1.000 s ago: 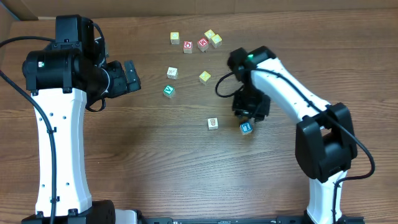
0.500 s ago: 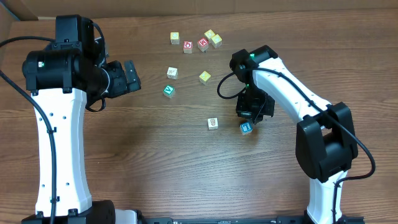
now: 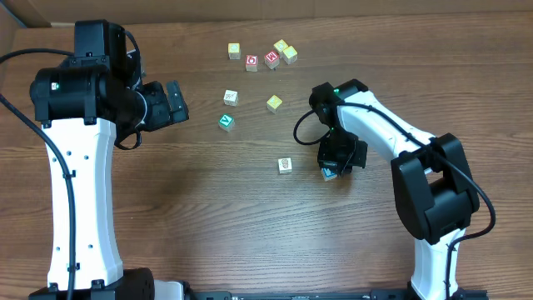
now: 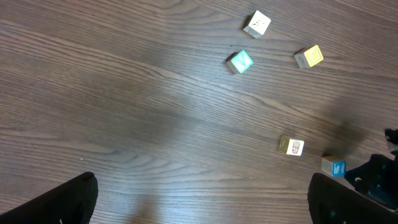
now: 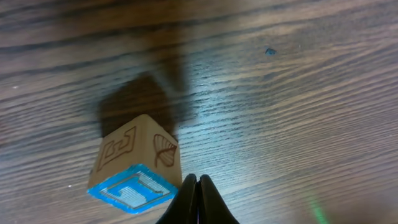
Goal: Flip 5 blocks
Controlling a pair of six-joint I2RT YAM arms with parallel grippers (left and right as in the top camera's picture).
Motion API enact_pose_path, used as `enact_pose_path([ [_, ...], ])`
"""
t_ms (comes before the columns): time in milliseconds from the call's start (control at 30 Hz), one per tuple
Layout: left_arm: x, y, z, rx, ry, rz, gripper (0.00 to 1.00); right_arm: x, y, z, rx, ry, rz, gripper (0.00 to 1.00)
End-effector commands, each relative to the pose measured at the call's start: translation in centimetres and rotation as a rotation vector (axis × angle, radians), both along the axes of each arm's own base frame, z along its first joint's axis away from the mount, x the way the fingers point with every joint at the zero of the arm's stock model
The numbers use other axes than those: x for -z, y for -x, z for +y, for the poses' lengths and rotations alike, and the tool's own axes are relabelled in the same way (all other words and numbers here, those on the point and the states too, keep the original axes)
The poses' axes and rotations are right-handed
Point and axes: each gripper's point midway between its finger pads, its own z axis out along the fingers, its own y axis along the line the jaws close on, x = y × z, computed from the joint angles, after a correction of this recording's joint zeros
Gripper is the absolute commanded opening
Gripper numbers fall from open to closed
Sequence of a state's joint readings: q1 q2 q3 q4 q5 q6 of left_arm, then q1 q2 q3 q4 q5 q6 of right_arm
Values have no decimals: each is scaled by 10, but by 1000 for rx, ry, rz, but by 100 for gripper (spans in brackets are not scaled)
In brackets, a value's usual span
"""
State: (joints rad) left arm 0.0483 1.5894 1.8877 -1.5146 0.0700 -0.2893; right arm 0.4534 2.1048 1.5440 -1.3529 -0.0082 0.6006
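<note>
A blue-faced block (image 3: 330,173) (image 5: 134,169) lies on the table right of centre, its blue face turned towards the right wrist camera. My right gripper (image 3: 336,163) (image 5: 197,182) is shut, empty, with its closed tips against that block's right edge. More blocks lie apart: a cream one (image 3: 285,165) (image 4: 291,145), a green one (image 3: 226,122) (image 4: 240,61), a yellow one (image 3: 274,103) (image 4: 309,56) and another cream one (image 3: 231,97) (image 4: 257,23). My left gripper (image 3: 175,102) (image 4: 199,205) hangs open above the left of the table, holding nothing.
At the back of the table sit two red-faced cubes (image 3: 251,62) (image 3: 271,59) with yellowish cubes (image 3: 234,51) (image 3: 286,51) beside them. A cardboard edge (image 3: 17,17) shows at the far left corner. The right arm (image 4: 379,180) enters the left wrist view at its right edge.
My right gripper has shut and come down towards the front, onto the blue-faced block's side. The left arm and the other blocks have not moved.
</note>
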Motion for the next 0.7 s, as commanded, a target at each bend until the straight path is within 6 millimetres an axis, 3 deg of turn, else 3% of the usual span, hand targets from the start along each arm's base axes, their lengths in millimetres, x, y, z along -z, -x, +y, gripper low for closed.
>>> enact_pose_path([
  [0,-2,-2,3,-19,-2,-6,100,2,8,5,43,-25,23,4],
  [333,-2,-2,3,-19,-2,-5,100,11,-6,26,56,-132,-32,4],
  [667,-2,-2,3,-19,-2,-5,100,12,-11,35,39,-164,-54,4],
])
